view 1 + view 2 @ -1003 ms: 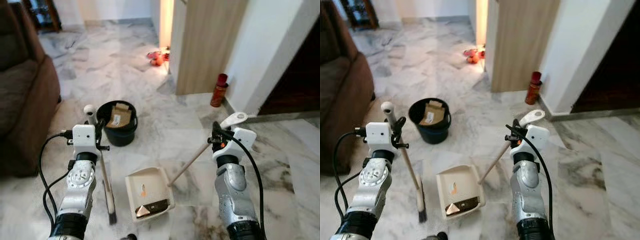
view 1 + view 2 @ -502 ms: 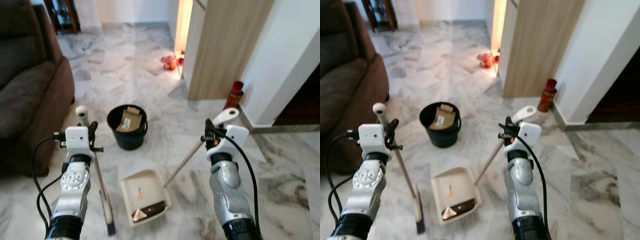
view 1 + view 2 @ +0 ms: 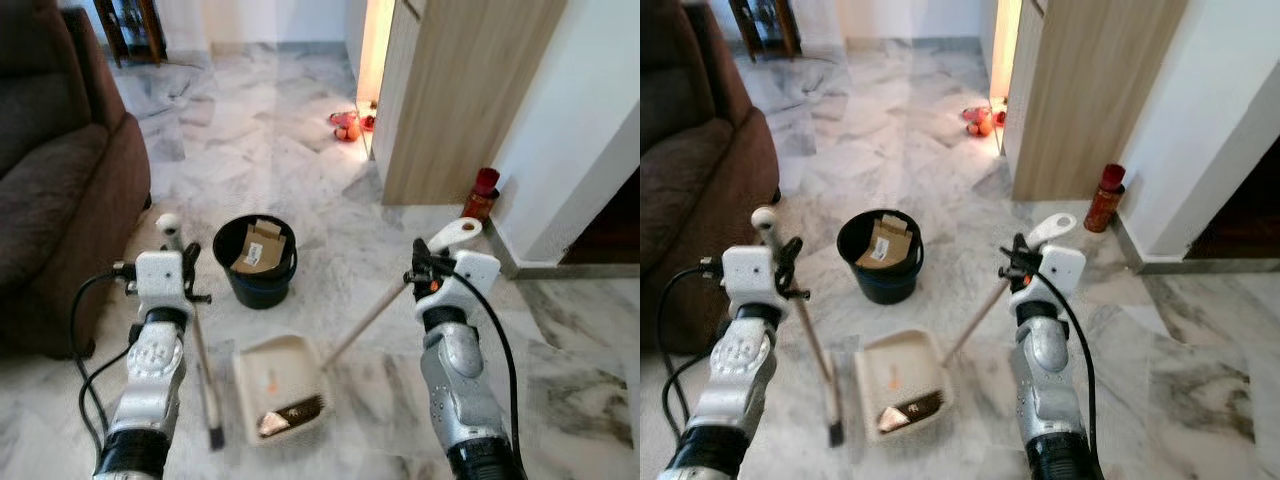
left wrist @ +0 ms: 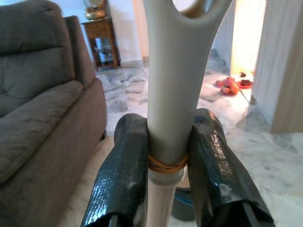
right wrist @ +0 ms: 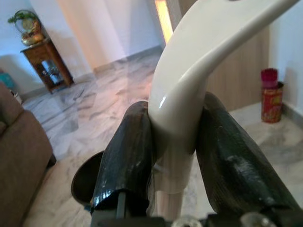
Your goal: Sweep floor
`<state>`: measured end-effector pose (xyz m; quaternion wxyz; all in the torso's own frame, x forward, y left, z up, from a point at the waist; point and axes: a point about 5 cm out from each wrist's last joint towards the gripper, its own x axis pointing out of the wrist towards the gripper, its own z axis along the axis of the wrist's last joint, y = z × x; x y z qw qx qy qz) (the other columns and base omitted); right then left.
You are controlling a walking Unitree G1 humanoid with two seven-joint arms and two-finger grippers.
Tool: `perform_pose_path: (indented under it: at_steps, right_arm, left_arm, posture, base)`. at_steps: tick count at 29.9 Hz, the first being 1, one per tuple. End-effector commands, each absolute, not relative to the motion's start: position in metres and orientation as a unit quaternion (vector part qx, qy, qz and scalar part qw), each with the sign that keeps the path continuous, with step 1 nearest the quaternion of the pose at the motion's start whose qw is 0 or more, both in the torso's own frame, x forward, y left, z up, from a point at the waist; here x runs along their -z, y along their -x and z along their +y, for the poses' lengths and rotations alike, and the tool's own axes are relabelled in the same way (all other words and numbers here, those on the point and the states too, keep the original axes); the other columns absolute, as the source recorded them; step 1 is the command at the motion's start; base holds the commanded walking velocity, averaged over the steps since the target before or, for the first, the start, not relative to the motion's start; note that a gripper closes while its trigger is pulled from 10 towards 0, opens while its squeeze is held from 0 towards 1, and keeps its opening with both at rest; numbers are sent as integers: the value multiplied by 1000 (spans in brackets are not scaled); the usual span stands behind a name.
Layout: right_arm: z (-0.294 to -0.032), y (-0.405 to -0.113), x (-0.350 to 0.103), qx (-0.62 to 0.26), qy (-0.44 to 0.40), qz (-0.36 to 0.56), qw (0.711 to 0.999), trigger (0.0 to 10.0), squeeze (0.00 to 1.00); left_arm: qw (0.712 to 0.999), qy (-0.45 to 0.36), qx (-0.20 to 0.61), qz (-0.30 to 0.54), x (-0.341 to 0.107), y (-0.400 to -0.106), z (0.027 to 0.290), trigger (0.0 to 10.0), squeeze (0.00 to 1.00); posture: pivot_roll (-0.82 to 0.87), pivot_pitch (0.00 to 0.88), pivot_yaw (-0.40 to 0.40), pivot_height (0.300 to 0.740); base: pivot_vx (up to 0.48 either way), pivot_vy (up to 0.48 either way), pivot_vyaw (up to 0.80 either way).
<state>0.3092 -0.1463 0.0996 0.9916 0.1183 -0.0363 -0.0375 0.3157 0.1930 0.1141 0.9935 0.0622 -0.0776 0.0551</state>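
Observation:
My left gripper point(image 3: 184, 264) is shut on the upper part of a broom point(image 3: 200, 360) with a pale handle. The broom stands nearly upright, its brush head resting on the marble floor beside a cream dustpan point(image 3: 270, 380). In the left wrist view the black fingers point(image 4: 124, 165) clamp the grey handle grip. My right gripper point(image 3: 424, 266) is shut on the white grip of the dustpan's long handle point(image 3: 368, 316), as the right wrist view also shows point(image 5: 176, 113). Dark debris point(image 3: 290, 414) lies in the pan. A black bucket point(image 3: 258, 292) holding cardboard scraps stands just beyond the pan.
A brown sofa point(image 3: 50, 180) fills the left side. A wooden panel point(image 3: 450, 100) and white wall stand at the right, with a red canister point(image 3: 484, 192) at their foot. Small red and orange objects point(image 3: 348, 125) lie on the floor farther off. Open marble floor lies ahead.
The whole picture has shifted, so the camera moved. The dustpan has slid slightly left, closer to the broom head. Both grippers keep their hold.

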Motion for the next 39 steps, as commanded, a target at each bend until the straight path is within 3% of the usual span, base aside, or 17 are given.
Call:
perform_pose_path:
  at_steps: [1, 39]
  right_arm:
    - [-141, -314, -115, 26, -116, -66, 991, 10000, 0]
    - [-141, -315, -116, 22, -124, -68, 990, 10000, 0]
  left_arm:
    - [991, -66, -66, -98, -124, -317, 201, 10000, 12]
    - [990, -63, -65, -104, -126, -317, 201, 10000, 0]
  posture:
    - [-16, 51, -11, 740]
    - [-16, 55, -10, 740]
  base:
    - [292, 0, 475]
    - [261, 0, 0]
